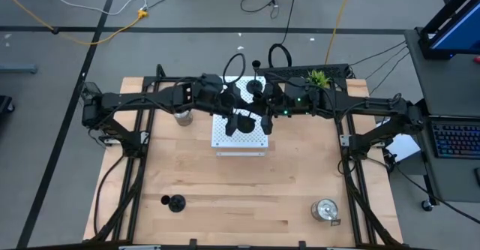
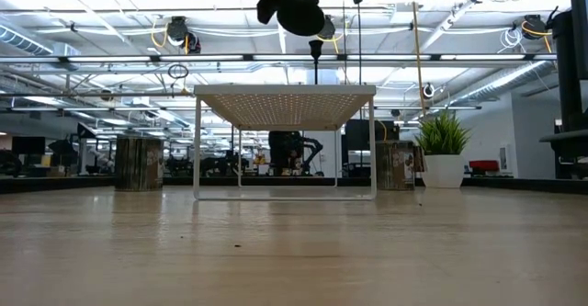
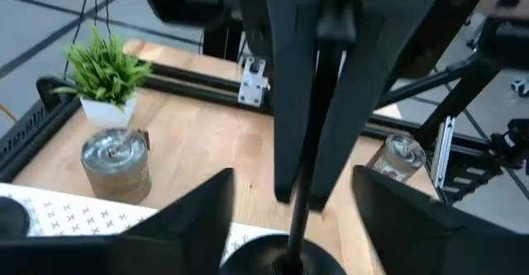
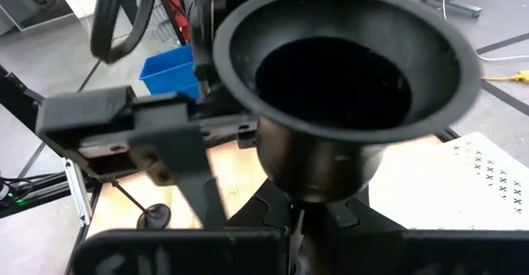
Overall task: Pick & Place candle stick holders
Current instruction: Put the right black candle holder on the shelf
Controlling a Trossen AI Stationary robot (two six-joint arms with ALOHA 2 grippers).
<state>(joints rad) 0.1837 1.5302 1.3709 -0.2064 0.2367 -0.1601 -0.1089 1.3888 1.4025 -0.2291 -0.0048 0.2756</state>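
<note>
Above the white perforated board (image 1: 238, 141), my right gripper (image 1: 264, 122) is shut on a black candle stick holder (image 1: 241, 122), whose wide round end (image 4: 347, 85) fills the right wrist view. My left gripper (image 3: 289, 225) faces it, open, one finger on each side of the holder's thin stem and round end (image 3: 281, 260); I cannot tell whether they touch. Another black holder (image 1: 256, 87) stands on the board, and a third (image 1: 174, 203) on the table near the front left. Squat silver holders stand by the board's left (image 1: 183, 116), at its far right (image 3: 116, 163) and at the near right (image 1: 325, 210). My right gripper pinches the black holder's thin stem (image 3: 302, 201) between its two fingers (image 3: 289, 101). The stem runs on past the fingertips to the wide round end. The holder is lifted clear, high above the board (image 2: 285, 95).
A small green potted plant (image 1: 319, 78) stands at the table's far edge, right of the board. The board stands raised on thin white legs (image 2: 197, 150). Dark frame rails run along the table's left and right sides (image 1: 352, 167). Bare wood lies in front of the board.
</note>
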